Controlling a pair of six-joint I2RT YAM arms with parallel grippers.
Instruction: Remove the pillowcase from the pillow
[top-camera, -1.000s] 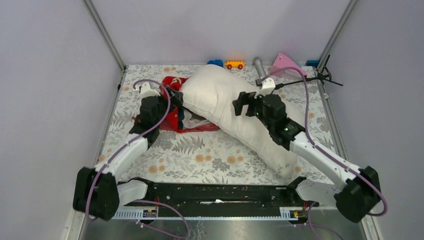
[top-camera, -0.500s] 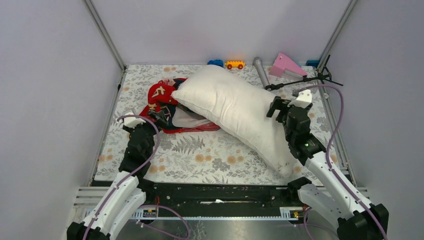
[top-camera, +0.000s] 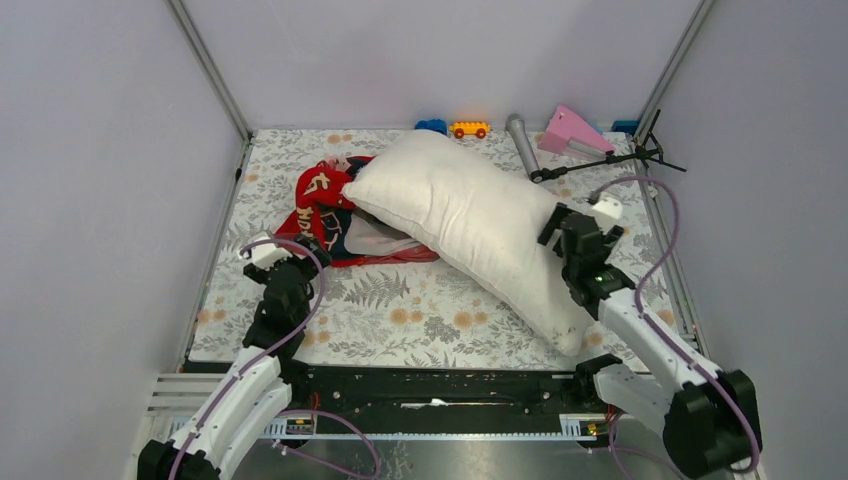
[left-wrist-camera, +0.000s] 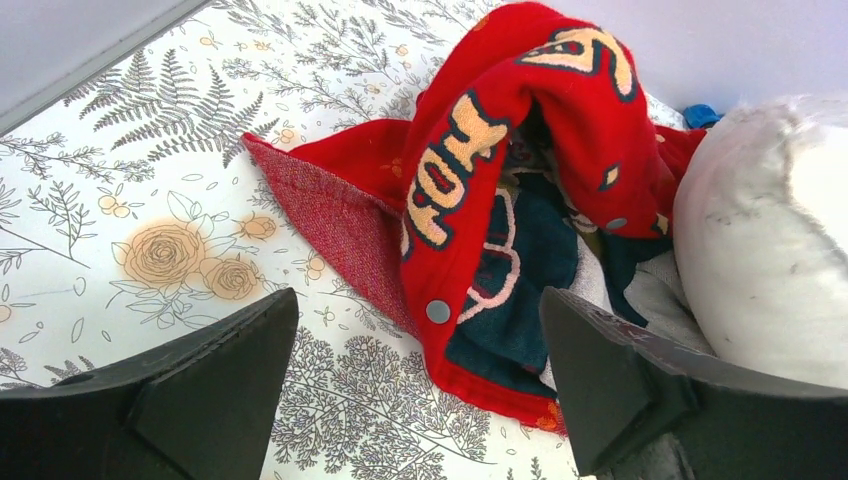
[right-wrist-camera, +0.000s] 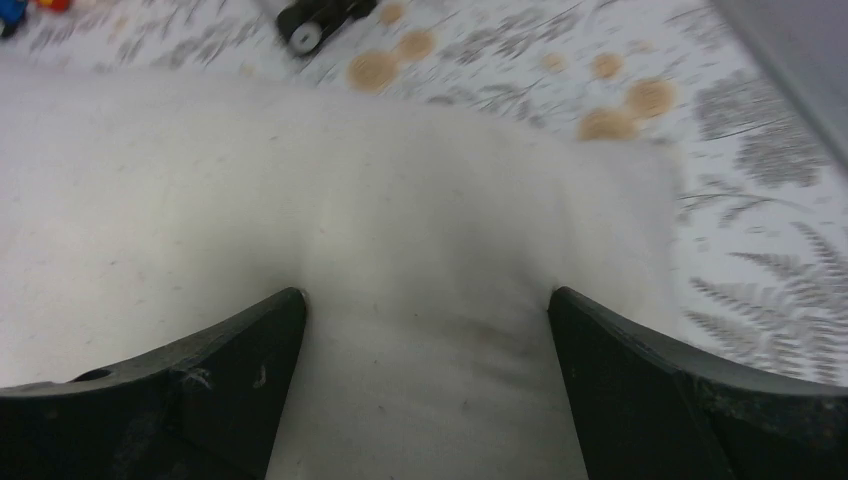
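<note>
The red pillowcase lies crumpled on the cloth, left of the white pillow, with its right part tucked under the pillow's edge. The pillow lies bare, running diagonally across the middle. My left gripper is open and empty, low over the cloth just in front of the pillowcase. In the left wrist view the pillowcase with its snap buttons sits just beyond the left gripper, and the pillow is at the right. My right gripper is open at the pillow's right edge. In the right wrist view the right gripper has the pillow filling the gap.
The grey floral table cloth covers the table. Along the back stand a blue toy car, a yellow toy car, a grey cylinder, a pink piece and a black stand. Walls close in on three sides.
Both arms have drawn back toward the near edge. The left gripper came off the pillowcase, which now lies loose. The right gripper moved from the pillow's top to its right edge.
</note>
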